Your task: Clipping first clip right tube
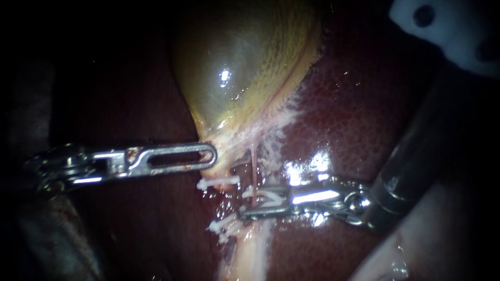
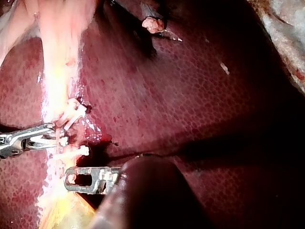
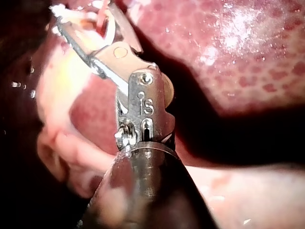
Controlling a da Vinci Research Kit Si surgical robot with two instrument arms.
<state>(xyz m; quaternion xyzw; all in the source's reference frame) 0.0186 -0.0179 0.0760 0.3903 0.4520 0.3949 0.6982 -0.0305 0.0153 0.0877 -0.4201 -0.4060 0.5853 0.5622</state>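
endoscope view: the gallbladder (image 1: 234, 78) lies at the far middle, glossy yellow-green, on the dark red liver (image 1: 364, 104). my left instrument (image 1: 211, 156) comes in from the left. its slotted jaws lie closed together, and their tip pinches the pale tissue at the neck of the gallbladder. the right tube (image 1: 253, 174), thin and reddish, runs from that neck towards the near side and passes between the jaws of my right instrument (image 1: 251, 202), which comes in from the right. those jaws stand a little apart in a narrow v and carry a white clip (image 1: 271, 196) between them, both jaws touching it. the clip's legs are not pressed flat. left of the right tube, a far clip (image 1: 219, 182) and two near clips (image 1: 221, 226) sit on the two separated stumps of a cut tube. a white part (image 1: 448, 28) with dark holes fills the far right corner.

left wrist view: the left instrument (image 2: 69, 179) has its jaws together, tip at the neck of the gallbladder. the right instrument (image 2: 55, 133) lies just beside it, jaws reaching across the right tube among white clip ends. the liver (image 2: 190, 95) spreads beyond.

right wrist view: the right instrument (image 3: 83, 19) has its jaws partly open, and the reddish right tube (image 3: 101, 21) stands between them near the tips. the liver (image 3: 228, 57) lies beside it.
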